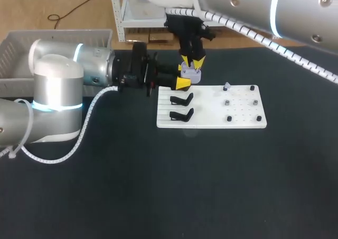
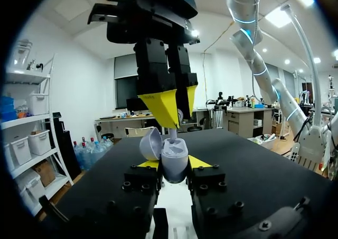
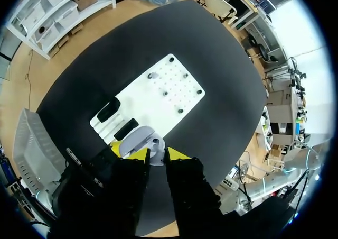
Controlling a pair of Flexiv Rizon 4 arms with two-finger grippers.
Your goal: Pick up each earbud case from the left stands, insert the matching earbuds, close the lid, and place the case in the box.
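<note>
A pale lavender earbud case point(image 1: 190, 73) is held above the white board's point(image 1: 211, 121) far left corner, lid point(image 2: 150, 144) swung open. My left gripper point(image 1: 184, 82) reaches in sideways and is shut on the case's body point(image 2: 175, 164). My right gripper point(image 1: 193, 64) points straight down just over the open case. In the left wrist view its yellow fingers point(image 2: 161, 108) pinch a small pale earbud point(image 2: 178, 117) right above the case's cavity. In the right wrist view the case point(image 3: 153, 144) lies just beyond my right gripper point(image 3: 157, 154).
Two black stands point(image 1: 182, 99) point(image 1: 181, 115) sit empty on the board's left part. On its right part are several small pegs, one with a pale earbud point(image 1: 226, 85). A grey bin point(image 1: 16, 48) stands at the far left of the table.
</note>
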